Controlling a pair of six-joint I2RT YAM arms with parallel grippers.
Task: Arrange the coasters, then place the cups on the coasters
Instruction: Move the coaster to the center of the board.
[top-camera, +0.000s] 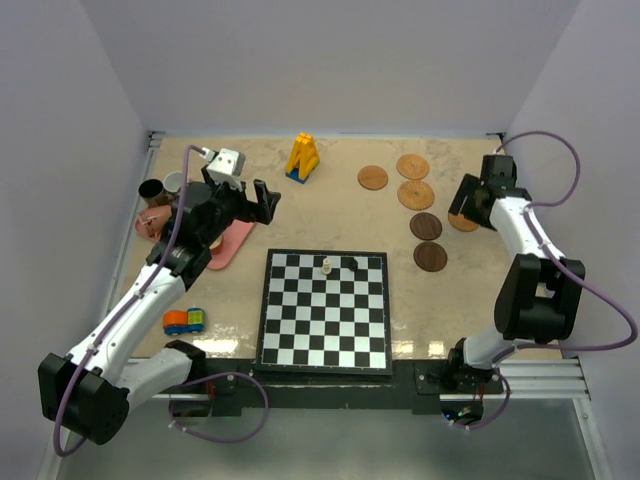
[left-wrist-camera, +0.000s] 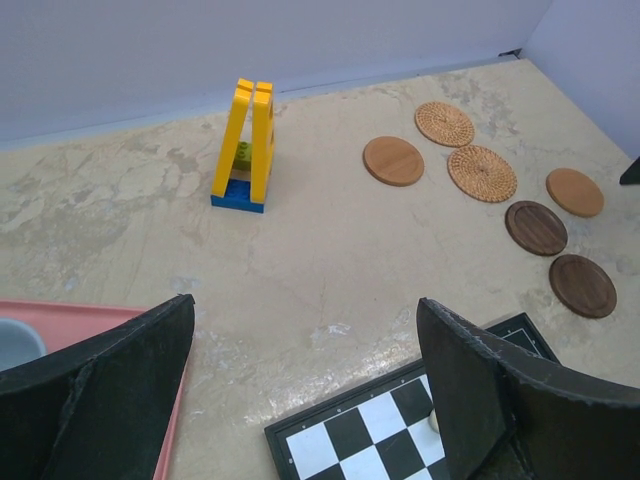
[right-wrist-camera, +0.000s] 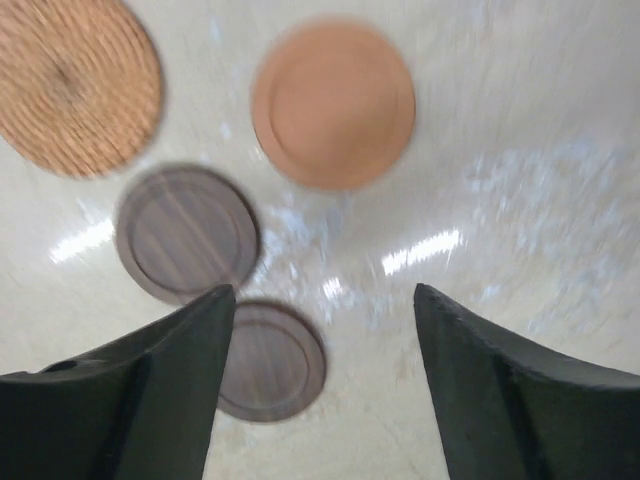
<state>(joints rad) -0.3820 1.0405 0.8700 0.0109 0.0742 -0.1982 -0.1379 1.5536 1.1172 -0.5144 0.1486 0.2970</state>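
Observation:
Six coasters lie at the back right of the table: a smooth tan one (top-camera: 373, 178), two woven ones (top-camera: 412, 166) (top-camera: 416, 194), two dark brown ones (top-camera: 426, 226) (top-camera: 431, 257), and a tan one (top-camera: 464, 223) partly under my right gripper (top-camera: 468, 203). In the right wrist view that gripper (right-wrist-camera: 322, 295) is open and empty above the table, with the tan coaster (right-wrist-camera: 333, 102) lying flat beyond its fingertips. The cups (top-camera: 153, 190) cluster at the far left, mostly hidden by my left arm. My left gripper (left-wrist-camera: 305, 380) hangs wide open and empty; a pale cup's edge (left-wrist-camera: 15, 340) shows on the tray.
A chessboard (top-camera: 325, 340) with two small pieces (top-camera: 327, 266) lies in the near middle. A yellow block tower (top-camera: 303, 157) stands at the back. The pink tray (top-camera: 232, 245) lies at the left, and a small toy (top-camera: 184, 321) sits near the front left.

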